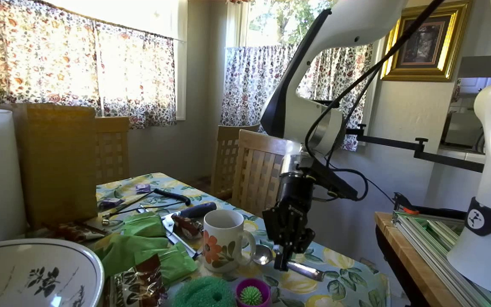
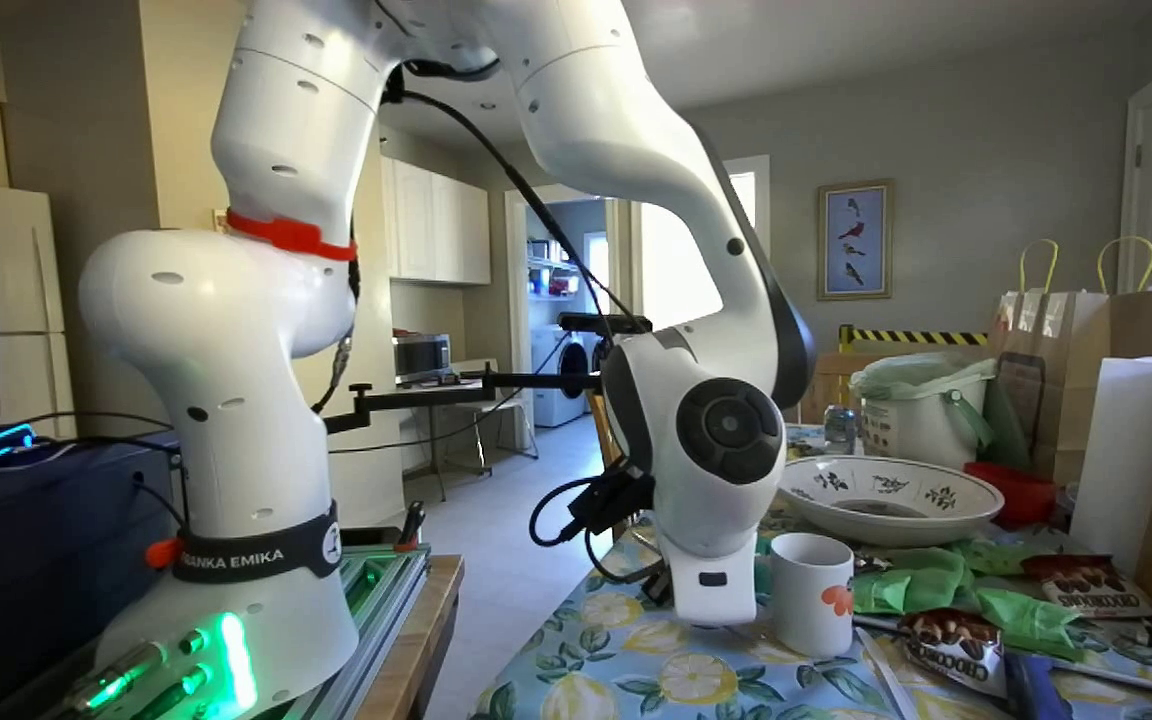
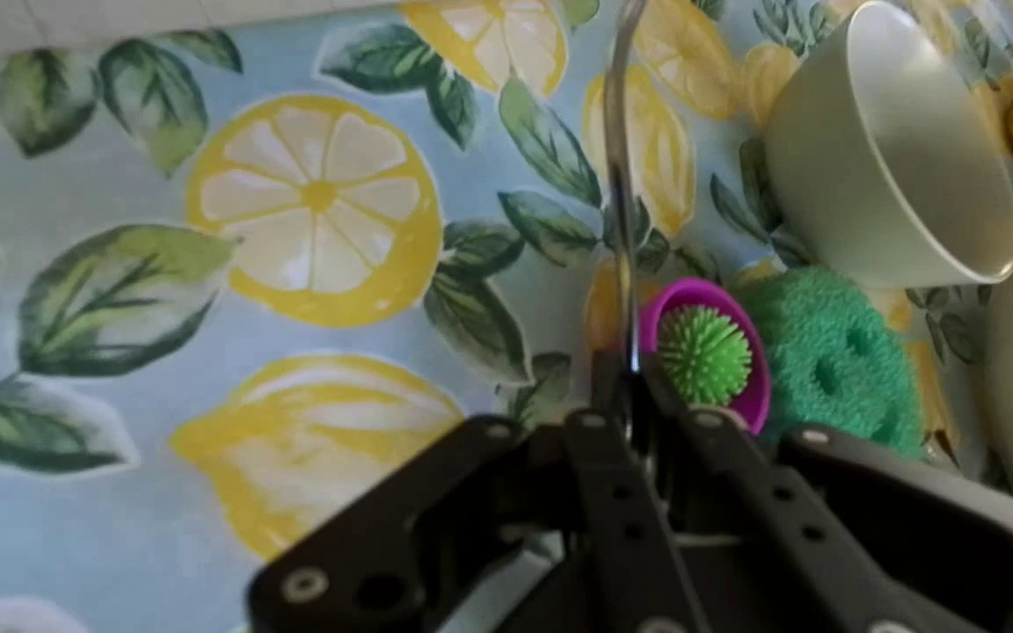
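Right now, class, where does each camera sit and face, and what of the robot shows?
An exterior view: near the big bowl, facing curtained windows; arm, base and gripper show.
An exterior view: near the mug, facing white cabinets; arm and base show.
Wrist view: above the tablecloth, looking down; gripper shows, holding a spoon.
Both exterior views share the mug.

The white arm (image 2: pixel 596 110) wears black cables (image 1: pixel 414 29), a red band (image 2: pixel 291 236) and lettered collar (image 2: pixel 248 553) — its jaws black, screw-studded.
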### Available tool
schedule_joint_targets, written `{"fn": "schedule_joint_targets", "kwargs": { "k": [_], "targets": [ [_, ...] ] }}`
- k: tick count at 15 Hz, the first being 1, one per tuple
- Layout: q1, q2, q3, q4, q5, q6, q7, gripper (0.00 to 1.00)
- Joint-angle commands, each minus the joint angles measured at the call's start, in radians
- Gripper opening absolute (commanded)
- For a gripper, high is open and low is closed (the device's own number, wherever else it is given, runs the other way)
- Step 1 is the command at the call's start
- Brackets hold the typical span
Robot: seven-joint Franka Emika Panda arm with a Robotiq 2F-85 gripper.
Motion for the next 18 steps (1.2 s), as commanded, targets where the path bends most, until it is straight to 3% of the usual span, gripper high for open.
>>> {"fn": "schedule_joint_targets", "kwargs": {
  "k": [1,7,8,9,14,18],
  "targets": [
    [0.024,0.021,0.007,-0.010,0.061,0.100,-0.010,0.02],
    [0.041,0.043,0.023,-0.002,0.097,0.148,-0.014,0.02],
    [0.046,0.044,0.023,-0.001,0.089,0.155,-0.006,0.32],
    [0.049,0.044,0.024,-0.001,0.085,0.158,-0.003,0.33],
    [0.062,0.025,0.020,-0.007,0.055,0.168,0.033,0.69],
    [0.106,-0.033,0.008,-0.035,-0.039,0.294,0.220,0.97]
  ]
}}
